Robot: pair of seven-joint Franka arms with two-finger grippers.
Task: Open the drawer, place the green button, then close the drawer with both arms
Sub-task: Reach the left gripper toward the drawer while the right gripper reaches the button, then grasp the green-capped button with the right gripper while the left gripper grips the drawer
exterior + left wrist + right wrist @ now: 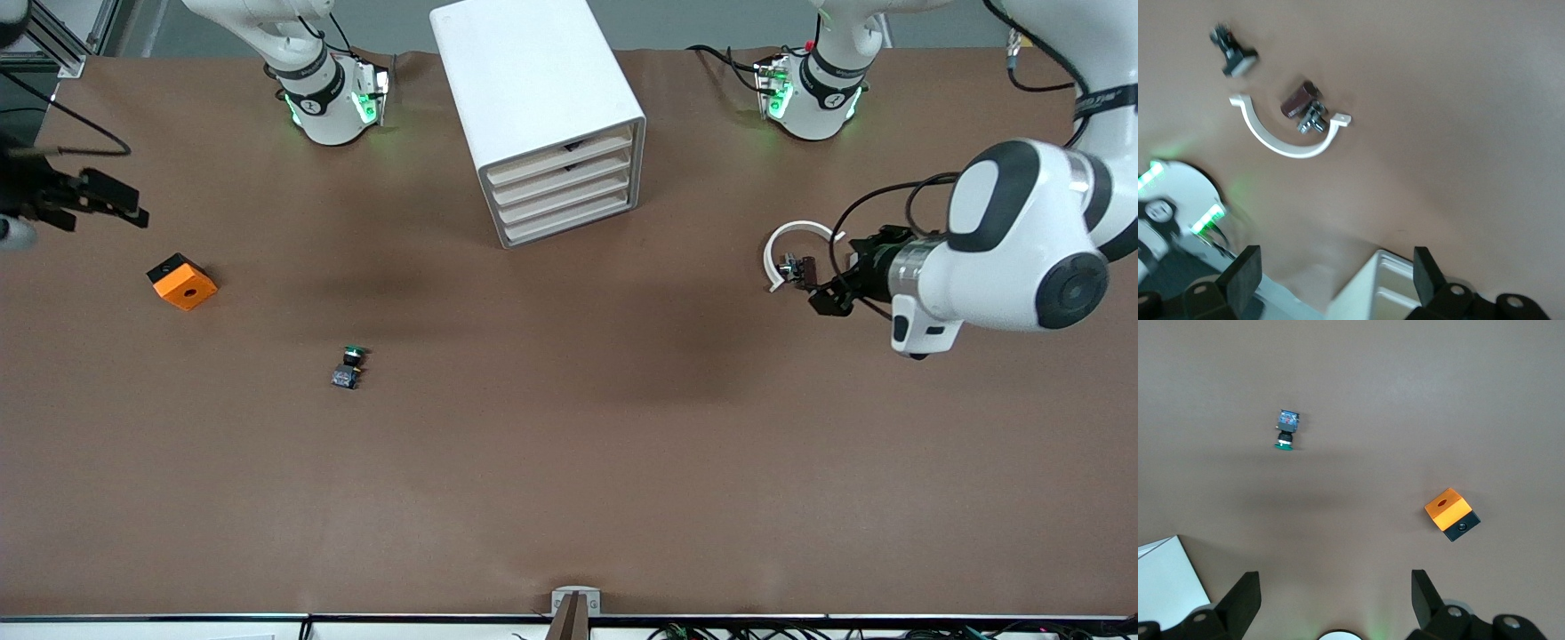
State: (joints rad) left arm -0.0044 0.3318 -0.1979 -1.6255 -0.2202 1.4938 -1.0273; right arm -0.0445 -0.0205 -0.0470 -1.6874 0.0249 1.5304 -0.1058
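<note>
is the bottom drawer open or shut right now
Shut: the drawer sits flush with the three fronts above it in the cabinet, nothing pulled out.

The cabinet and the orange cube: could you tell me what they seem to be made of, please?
The cabinet looks like smooth matte white plastic, judging by its rounded edges and even colour, with cream drawer fronts. The orange cube seems to be hard plastic too, flat-faced and satin, on a black base; painted metal cannot be ruled out.

Right gripper (107, 203) is partly cut off by the front view's edge. Cabinet (1165, 577) shows only a corner in the right wrist view. Clips (797, 269) beside the arc (787, 238) are too small to identify. Left wrist view is blurred at the arm base (1178, 200).
</note>
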